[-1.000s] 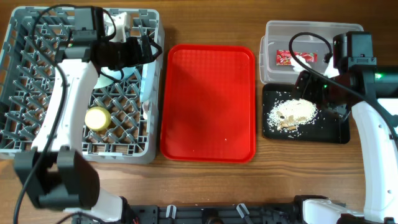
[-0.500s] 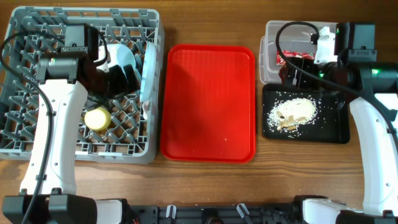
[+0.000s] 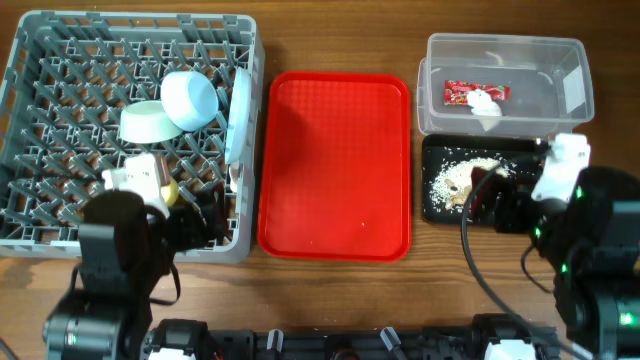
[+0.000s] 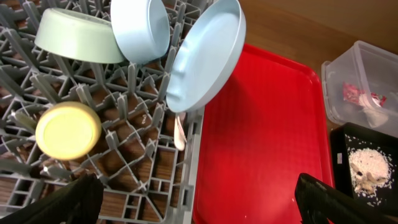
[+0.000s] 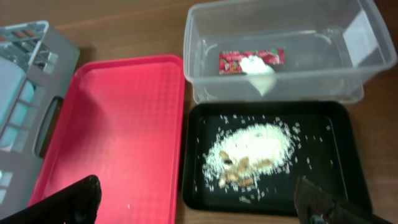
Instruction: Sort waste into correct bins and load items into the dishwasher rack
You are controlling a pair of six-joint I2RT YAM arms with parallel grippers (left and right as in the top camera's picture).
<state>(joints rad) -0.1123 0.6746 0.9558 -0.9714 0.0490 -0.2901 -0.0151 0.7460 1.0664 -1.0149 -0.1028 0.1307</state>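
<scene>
wooden worktop (image 3: 330, 290) is seen from above. at its far left corner the dishwasher rack (image 3: 130, 17) is loaded with a plate (image 3: 238, 115) on edge, a light green bowl (image 3: 148, 122), a light blue bowl (image 3: 190, 98) and a yellow-green cup (image 4: 68, 129). at the far right corner a wrapper (image 3: 462, 92) and a white scrap (image 3: 485, 103) are held in the clear tub (image 3: 560, 100). rice scraps (image 5: 255, 146) are piled in the black tray (image 5: 336, 124) beside it. the left gripper (image 4: 196, 186) and right gripper (image 5: 198, 186) are spread apart, with nothing held.

Upper left, the grey gridded rack (image 3: 130, 22) is showing a green bowl (image 3: 145, 122), a blue bowl (image 3: 190, 98) and a yellow cup (image 4: 68, 129); the centre tray (image 3: 335, 165) is glowing red.
</scene>
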